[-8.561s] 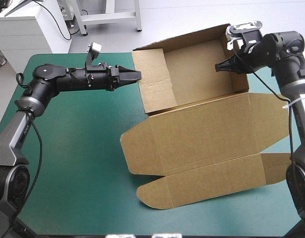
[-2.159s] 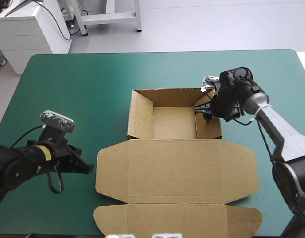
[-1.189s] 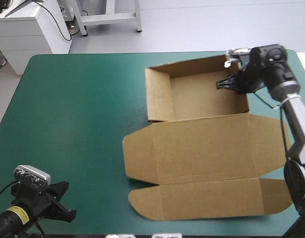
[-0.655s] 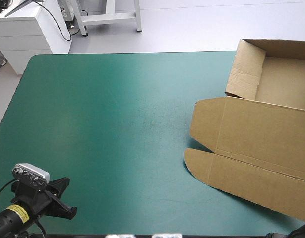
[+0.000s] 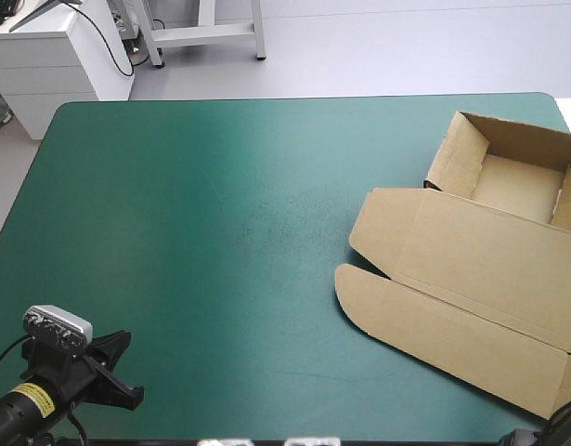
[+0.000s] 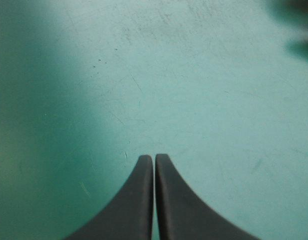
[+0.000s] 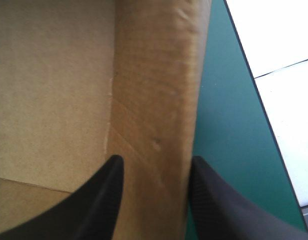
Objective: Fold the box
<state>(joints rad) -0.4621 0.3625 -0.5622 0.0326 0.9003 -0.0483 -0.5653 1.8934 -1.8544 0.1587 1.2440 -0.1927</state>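
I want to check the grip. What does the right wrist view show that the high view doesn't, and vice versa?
Only the right wrist view: the right gripper, its jaws open astride one wall of the box. Only the high view: most of the box, an open tray with its lid flat, by the right edge of the table, and the left gripper near the front left corner. Both: the brown box and the teal-green table.

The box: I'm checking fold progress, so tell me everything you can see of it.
The box is brown board, an open tray with walls raised, its lid and rounded tuck flap lying flat toward the near edge of the table. It sits at the table's right side, partly out of view. The right tool is open astride one wall.
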